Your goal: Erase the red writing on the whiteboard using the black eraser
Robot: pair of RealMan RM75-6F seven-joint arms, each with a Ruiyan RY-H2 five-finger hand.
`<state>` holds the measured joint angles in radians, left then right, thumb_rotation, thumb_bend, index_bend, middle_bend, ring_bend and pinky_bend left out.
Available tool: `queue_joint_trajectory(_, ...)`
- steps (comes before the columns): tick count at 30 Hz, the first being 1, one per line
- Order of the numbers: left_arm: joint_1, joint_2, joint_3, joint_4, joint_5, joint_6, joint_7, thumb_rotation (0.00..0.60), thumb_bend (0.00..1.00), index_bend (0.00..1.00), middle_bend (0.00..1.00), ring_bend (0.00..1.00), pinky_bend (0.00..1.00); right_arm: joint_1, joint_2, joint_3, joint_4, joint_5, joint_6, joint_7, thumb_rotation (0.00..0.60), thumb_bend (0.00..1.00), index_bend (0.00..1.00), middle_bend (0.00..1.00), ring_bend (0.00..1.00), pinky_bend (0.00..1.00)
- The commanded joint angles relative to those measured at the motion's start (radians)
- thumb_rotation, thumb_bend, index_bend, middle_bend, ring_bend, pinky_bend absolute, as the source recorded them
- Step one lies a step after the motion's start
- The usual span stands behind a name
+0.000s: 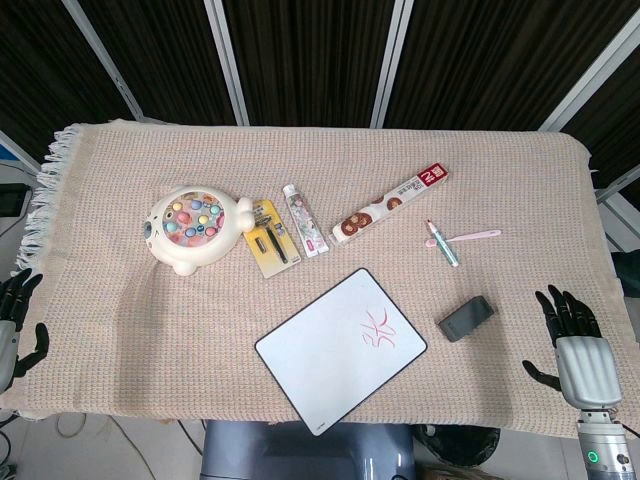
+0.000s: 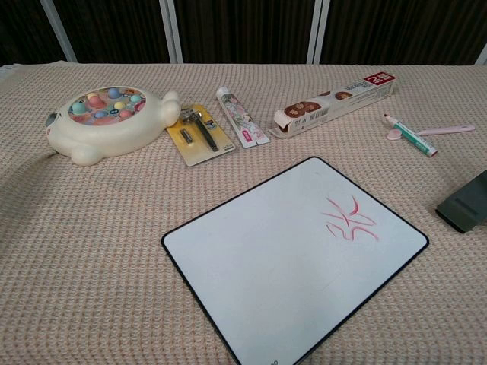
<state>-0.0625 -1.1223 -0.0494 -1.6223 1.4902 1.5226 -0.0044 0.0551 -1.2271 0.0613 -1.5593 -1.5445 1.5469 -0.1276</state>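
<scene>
At the far left edge of the head view, the left hand (image 1: 17,318) hangs just off the near left corner of the table, fingers spread wide and holding nothing. The table is covered with a beige woven cloth (image 1: 120,300). On its left part sits a cream toy fishing game (image 1: 192,228) with coloured pieces on top. Just right of it lies a yellow card (image 1: 271,236) carrying a razor, then a tube (image 1: 304,218) with a white cap, then a long narrow box (image 1: 389,204) lying at a slant, its red end toward the far right.

Nearer the front, in the middle, the whiteboard (image 1: 340,345) lies flat and turned at an angle, with the red writing (image 1: 379,340) on its right part. Right of the box, nearer the front, a green pen (image 1: 443,244) and a pink stick (image 1: 468,237) lie crossed. The black eraser (image 1: 466,318) rests on the cloth just right of the whiteboard, apart from it and untouched. At the near right, the right hand (image 1: 572,342) hovers at the table edge, fingers spread wide, holding nothing, well apart from the eraser.
</scene>
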Motion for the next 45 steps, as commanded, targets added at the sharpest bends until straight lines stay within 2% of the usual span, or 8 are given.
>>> queue_joint_trajectory(1, 0.001, 0.001, 0.000, 0.000, 0.001, 0.001, -0.001, 0.600, 0.60, 0.05, 0.00, 0.03, 0.05, -0.001, 0.001, 0.000, -0.002, -0.001, 0.002, 0.000, 0.600, 0.06, 0.00, 0.00, 0.00, 0.12)
queue_joint_trajectory(19, 0.000, 0.000, 0.000, 0.001, 0.000, -0.002, 0.002, 0.600, 0.60, 0.05, 0.00, 0.03, 0.05, 0.006, 0.008, -0.002, 0.009, -0.005, -0.012, 0.022, 0.600, 0.06, 0.00, 0.00, 0.00, 0.12)
queue_joint_trajectory(26, -0.001, 0.000, 0.000, 0.001, -0.001, -0.005, 0.004, 0.600, 0.60, 0.05, 0.00, 0.03, 0.05, 0.018, 0.016, -0.013, 0.033, -0.028, -0.030, 0.065, 0.600, 0.06, 0.00, 0.00, 0.00, 0.12)
queue_joint_trajectory(30, 0.000, -0.001, 0.000, -0.004, -0.001, -0.003, 0.003, 0.600, 0.60, 0.05, 0.00, 0.03, 0.05, 0.039, 0.029, -0.036, 0.056, -0.062, -0.067, 0.133, 0.600, 0.06, 0.00, 0.00, 0.00, 0.12)
queue_joint_trajectory(34, 0.001, -0.001, -0.001, -0.004, -0.001, 0.000, 0.003, 0.600, 0.60, 0.05, 0.00, 0.03, 0.05, 0.065, 0.034, -0.057, 0.103, -0.110, -0.091, 0.231, 0.600, 0.06, 0.00, 0.00, 0.00, 0.12)
queue_joint_trajectory(38, 0.000, -0.002, -0.001, -0.005, -0.002, -0.002, 0.003, 0.600, 0.60, 0.05, 0.00, 0.03, 0.05, 0.109, 0.027, -0.071, 0.201, -0.144, -0.138, 0.325, 0.600, 0.06, 0.00, 0.01, 0.00, 0.12)
queue_joint_trajectory(45, -0.001, -0.009, -0.001, -0.002, 0.002, 0.000, 0.015, 0.600, 0.60, 0.05, 0.00, 0.03, 0.05, 0.176, -0.023, -0.088, 0.355, -0.211, -0.171, 0.413, 0.600, 0.08, 0.00, 0.09, 0.07, 0.12)
